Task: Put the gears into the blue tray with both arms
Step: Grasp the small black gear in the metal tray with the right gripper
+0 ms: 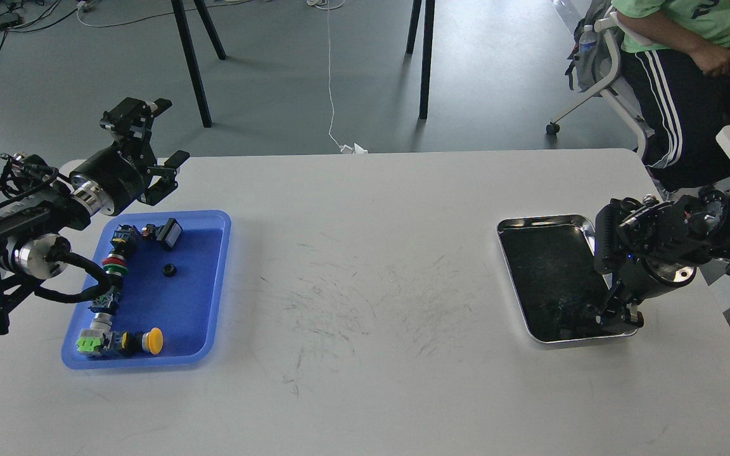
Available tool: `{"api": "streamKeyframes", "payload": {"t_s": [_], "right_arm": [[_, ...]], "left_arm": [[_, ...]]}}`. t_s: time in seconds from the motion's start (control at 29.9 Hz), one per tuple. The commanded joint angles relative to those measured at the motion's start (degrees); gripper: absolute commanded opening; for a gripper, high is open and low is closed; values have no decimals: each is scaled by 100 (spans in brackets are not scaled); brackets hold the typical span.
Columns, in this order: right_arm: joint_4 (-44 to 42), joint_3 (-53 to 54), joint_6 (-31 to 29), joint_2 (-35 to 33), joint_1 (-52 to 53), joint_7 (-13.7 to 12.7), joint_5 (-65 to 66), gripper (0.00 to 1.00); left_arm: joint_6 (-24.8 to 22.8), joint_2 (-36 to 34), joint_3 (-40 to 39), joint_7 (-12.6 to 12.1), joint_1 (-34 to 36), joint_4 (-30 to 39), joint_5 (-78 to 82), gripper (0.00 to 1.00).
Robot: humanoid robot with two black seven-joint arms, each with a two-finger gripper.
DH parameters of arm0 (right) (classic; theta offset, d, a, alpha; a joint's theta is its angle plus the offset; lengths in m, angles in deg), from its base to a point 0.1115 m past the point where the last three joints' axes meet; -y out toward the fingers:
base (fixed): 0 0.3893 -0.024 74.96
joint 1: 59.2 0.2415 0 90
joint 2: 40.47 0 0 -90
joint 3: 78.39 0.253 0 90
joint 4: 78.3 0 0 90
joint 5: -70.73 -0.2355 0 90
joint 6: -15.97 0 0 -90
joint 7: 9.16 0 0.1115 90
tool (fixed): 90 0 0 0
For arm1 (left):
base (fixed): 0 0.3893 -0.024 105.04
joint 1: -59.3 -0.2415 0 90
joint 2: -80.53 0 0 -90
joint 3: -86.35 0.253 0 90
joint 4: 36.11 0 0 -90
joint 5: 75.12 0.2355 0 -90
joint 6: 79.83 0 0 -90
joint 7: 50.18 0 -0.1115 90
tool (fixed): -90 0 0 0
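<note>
One small black gear (169,270) lies on the floor of the blue tray (178,313) at the table's left. My left gripper (173,130) hangs open and empty above the tray's far left corner, clear of the gear. On the right, my right gripper (613,315) points down into the near right corner of the silver metal tray (545,220). Its fingers are dark against the dark tray floor, so their state is unclear. A dark blob (583,312) sits right at those fingers; I cannot tell whether it is a gear.
Several colourful push-button switches (113,263) line the blue tray's left side, with a yellow one (153,341) at its near edge. A seated person (688,57) and a chair are beyond the table's far right corner. Tripod legs (191,60) stand behind the table.
</note>
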Motion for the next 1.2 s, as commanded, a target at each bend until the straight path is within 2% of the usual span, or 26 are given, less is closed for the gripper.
{"api": "streamKeyframes", "payload": {"t_s": [0.0, 0.37, 0.64, 1.17], "right_arm": [[-48, -18, -6, 1, -27, 0, 0, 81], [-92, -1, -6, 150, -150, 0, -9, 79], [-215, -1, -6, 273, -211, 0, -18, 69], [-259, -27, -24, 361, -273, 0, -35, 69]], "left_arm": [[0, -1, 0, 0, -9, 0, 3, 98], [-26, -62, 0, 0, -44, 0, 21, 98], [-26, -88, 9, 0, -44, 0, 30, 98], [-9, -80, 9, 0, -97, 0, 47, 98]]}}
